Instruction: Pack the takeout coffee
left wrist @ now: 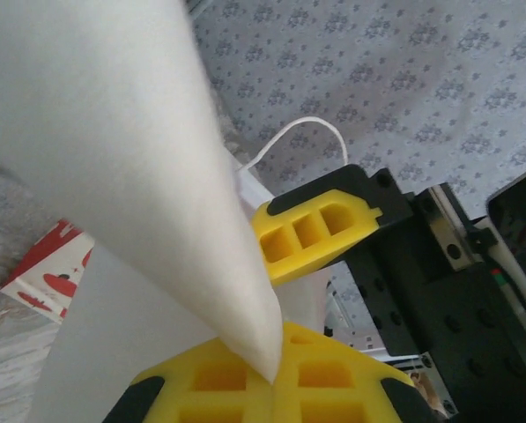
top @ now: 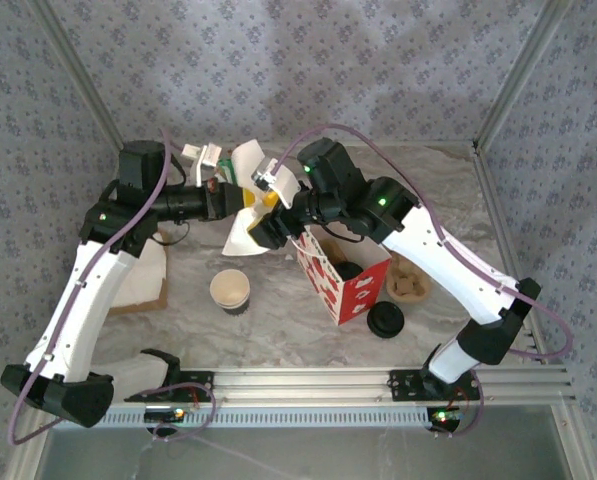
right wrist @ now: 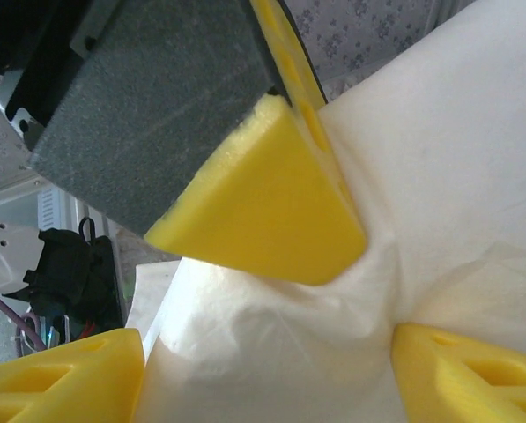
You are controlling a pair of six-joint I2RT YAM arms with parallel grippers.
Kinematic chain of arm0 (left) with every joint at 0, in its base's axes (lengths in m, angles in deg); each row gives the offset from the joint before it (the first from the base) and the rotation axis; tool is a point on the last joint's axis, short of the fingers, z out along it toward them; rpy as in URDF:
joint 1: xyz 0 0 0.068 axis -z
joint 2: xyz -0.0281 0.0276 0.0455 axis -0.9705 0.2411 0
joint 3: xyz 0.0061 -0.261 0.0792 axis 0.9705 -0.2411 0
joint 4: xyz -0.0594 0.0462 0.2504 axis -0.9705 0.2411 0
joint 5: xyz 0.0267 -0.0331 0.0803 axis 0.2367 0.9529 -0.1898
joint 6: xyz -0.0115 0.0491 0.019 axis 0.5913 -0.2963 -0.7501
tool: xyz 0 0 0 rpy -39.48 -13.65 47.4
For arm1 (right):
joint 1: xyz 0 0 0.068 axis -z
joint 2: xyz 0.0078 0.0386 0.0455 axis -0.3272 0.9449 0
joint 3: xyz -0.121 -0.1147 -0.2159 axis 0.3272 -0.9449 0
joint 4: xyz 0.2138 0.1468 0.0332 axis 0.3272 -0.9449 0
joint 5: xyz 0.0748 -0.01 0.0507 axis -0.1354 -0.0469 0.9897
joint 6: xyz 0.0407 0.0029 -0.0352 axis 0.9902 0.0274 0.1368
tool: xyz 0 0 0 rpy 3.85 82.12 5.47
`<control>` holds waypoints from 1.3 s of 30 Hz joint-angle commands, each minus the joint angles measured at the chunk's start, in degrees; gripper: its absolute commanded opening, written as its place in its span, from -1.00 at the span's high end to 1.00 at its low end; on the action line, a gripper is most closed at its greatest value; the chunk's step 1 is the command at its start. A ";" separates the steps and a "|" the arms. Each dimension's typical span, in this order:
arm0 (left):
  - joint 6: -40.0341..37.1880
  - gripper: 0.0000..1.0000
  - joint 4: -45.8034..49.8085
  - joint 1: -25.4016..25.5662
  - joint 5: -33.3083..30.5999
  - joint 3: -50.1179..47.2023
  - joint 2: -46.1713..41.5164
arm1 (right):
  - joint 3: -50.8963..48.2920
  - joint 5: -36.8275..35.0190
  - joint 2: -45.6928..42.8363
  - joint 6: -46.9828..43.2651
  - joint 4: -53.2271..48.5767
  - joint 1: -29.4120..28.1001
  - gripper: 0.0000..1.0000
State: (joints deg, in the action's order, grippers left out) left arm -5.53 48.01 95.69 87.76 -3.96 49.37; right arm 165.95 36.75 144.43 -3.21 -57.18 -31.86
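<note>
- The bag (top: 353, 290) has a red print on white. The shapes are too small to read as words.
- The left claw (top: 240, 198) is in the upper middle of the top view. Its jaws are pressed together on a sheet of white paper (top: 240, 235), which hangs above the table (top: 288, 320).
- In the left wrist view the paper (left wrist: 113, 132) fills the left half of the frame. It narrows to a tip between this claw's own yellow fingers (left wrist: 218, 379) at the bottom edge.
- The right claw (top: 266, 205) meets the left one from the right side, at the same sheet.
- In the right wrist view the right claw (right wrist: 267, 370) has its yellow fingers (right wrist: 60, 379) far apart, in the two bottom corners. The paper (right wrist: 456, 176) lies between them and is not clamped by them.
- The same view has one yellow finger of the left claw (right wrist: 263, 194) in the centre, pressing into the crumpled paper.
- The coffee cup (top: 230, 288) stands upright on the table, lower left of centre in the top view. It is left of the bag, apart from it and from both claws. Its mouth is open, cream inside, and the wall is dark.
- A black lid (top: 386, 320) lies on the table just right of the bag.
- The left wrist view gives a red and white corner of the bag (left wrist: 51, 264) at its left edge.
</note>
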 commanded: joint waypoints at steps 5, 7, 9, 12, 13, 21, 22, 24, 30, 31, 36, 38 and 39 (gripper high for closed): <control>4.10 1.00 -6.11 0.40 3.50 1.86 -1.59 | 1.95 2.74 0.33 -0.48 2.24 -0.26 -0.24; 5.41 1.00 -7.53 0.38 3.71 1.53 -1.70 | 2.30 2.93 0.78 -0.32 2.57 -0.62 -0.18; 6.83 1.00 -8.96 0.42 3.77 1.18 -1.79 | 2.43 2.89 1.08 0.02 3.25 -0.80 -0.10; 10.13 1.00 -11.95 0.41 3.76 0.15 -1.95 | 2.35 2.76 1.32 0.84 4.64 -0.98 0.02; 11.39 1.00 -13.27 0.40 3.90 -0.52 -2.09 | 2.35 2.52 1.48 1.06 5.04 -1.06 0.09; 15.72 0.90 -16.35 0.58 2.29 -1.75 -2.40 | 0.78 -0.88 0.19 3.30 7.91 -1.39 0.78; 15.84 0.75 -16.40 0.57 1.91 -1.62 -2.45 | 0.43 -1.35 -0.42 3.59 8.09 -1.42 0.85; 15.85 0.43 -15.75 0.58 0.47 -1.18 -2.57 | -0.39 -2.48 -1.38 4.08 9.66 -1.59 1.00; 15.41 -0.57 -15.17 0.84 -3.46 0.26 -3.55 | -2.41 -5.98 -4.84 5.67 11.05 -1.84 1.00; 14.84 -0.73 -14.33 0.92 -4.81 0.70 -3.75 | -2.94 -6.49 -5.54 5.99 11.18 -1.86 1.00; 12.17 -0.99 -10.71 1.11 -11.01 2.13 -5.32 | -4.83 -10.36 -9.19 7.46 10.29 -1.83 1.00; 11.28 -0.99 -9.41 1.10 -13.96 2.13 -6.32 | -5.77 -12.08 -10.99 8.01 9.72 -1.86 1.00; 10.60 -0.99 -8.43 1.15 -15.72 2.14 -6.84 | -6.29 -12.93 -12.00 8.11 9.45 -1.86 1.00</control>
State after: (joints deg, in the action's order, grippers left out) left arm 7.94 37.04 96.43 77.86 -4.62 44.91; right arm 160.80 27.81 135.41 3.11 -47.74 -33.43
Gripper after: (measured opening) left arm 0.994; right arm 0.072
